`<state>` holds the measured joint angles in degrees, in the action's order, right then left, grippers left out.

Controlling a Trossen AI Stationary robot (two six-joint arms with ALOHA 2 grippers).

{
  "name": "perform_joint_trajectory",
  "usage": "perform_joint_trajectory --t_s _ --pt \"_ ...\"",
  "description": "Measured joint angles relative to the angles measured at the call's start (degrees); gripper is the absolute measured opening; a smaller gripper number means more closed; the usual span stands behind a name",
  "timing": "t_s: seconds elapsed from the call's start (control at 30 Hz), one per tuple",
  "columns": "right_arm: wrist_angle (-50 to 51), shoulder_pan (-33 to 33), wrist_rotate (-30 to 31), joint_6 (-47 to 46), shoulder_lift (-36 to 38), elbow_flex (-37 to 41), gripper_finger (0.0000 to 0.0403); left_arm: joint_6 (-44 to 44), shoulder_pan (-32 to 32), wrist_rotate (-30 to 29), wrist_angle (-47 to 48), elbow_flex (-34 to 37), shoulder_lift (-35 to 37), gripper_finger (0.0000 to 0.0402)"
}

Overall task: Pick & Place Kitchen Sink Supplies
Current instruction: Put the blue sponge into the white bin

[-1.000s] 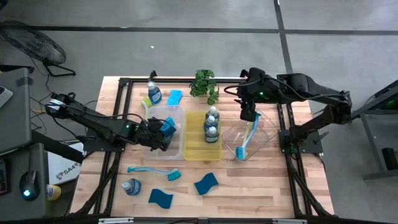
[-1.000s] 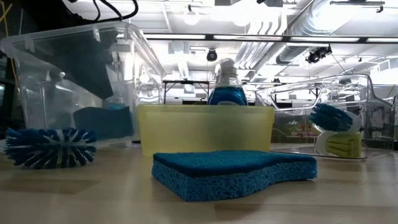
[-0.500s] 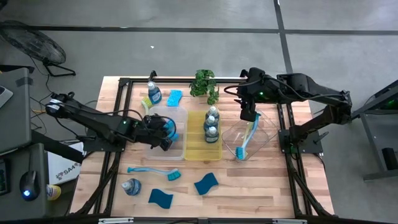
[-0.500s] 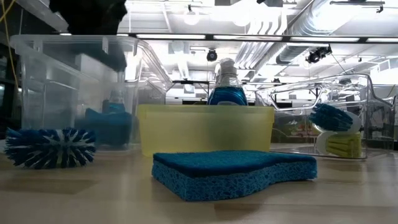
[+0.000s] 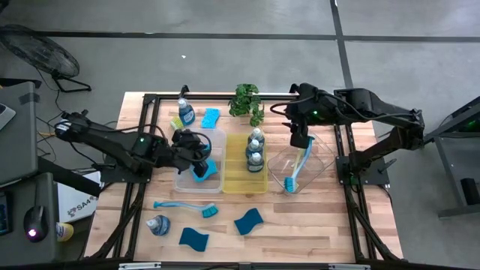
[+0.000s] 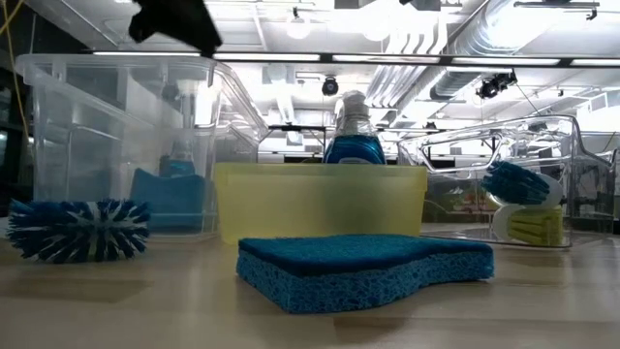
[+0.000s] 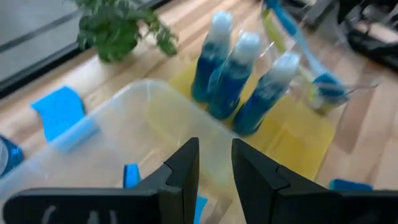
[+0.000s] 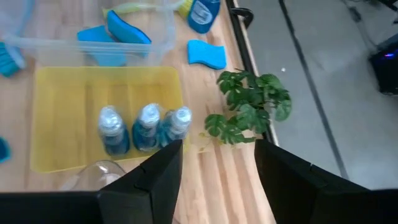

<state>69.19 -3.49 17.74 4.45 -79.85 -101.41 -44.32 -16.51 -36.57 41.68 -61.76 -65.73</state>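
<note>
My left gripper (image 5: pixel 202 148) (image 7: pixel 214 165) hovers over the clear tray (image 5: pixel 186 180), its fingers a little apart and empty. Blue sponges (image 5: pixel 204 171) (image 8: pixel 115 40) lie in that tray. Three blue soap bottles (image 5: pixel 256 150) stand in the yellow tray (image 5: pixel 234 184). My right gripper (image 5: pixel 301 140) (image 8: pixel 217 155) is open and empty above the clear container (image 5: pixel 319 161), where a blue brush (image 5: pixel 298 166) leans. On the near table lie a blue brush (image 5: pixel 187 205), a bottle and two sponges (image 5: pixel 193 239) (image 5: pixel 249 221).
A potted plant (image 5: pixel 247 101) stands at the far edge. Beside it, at the far left, are a soap bottle (image 5: pixel 185 111), a sponge (image 5: pixel 211 117) and a yellow-green brush (image 5: pixel 176 121). Black frame rails (image 5: pixel 142 135) border the table.
My left gripper has risen up out of the clear tray, moving a little toward the far edge. A blue sponge lies in the tray.
</note>
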Motion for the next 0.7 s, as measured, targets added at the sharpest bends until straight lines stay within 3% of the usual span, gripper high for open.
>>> perform_joint_trajectory --t_s 0.43,0.7 --pt "-5.5 2.5 -11.5 0.4 0.0 0.0 0.0193 7.5 0.0 -1.0 0.0 -9.9 0.0 0.0092" --pt "-9.8 8.2 -15.1 0.5 -0.4 0.0 0.0194 10.2 0.0 0.0 -3.1 -10.7 0.0 0.0092"
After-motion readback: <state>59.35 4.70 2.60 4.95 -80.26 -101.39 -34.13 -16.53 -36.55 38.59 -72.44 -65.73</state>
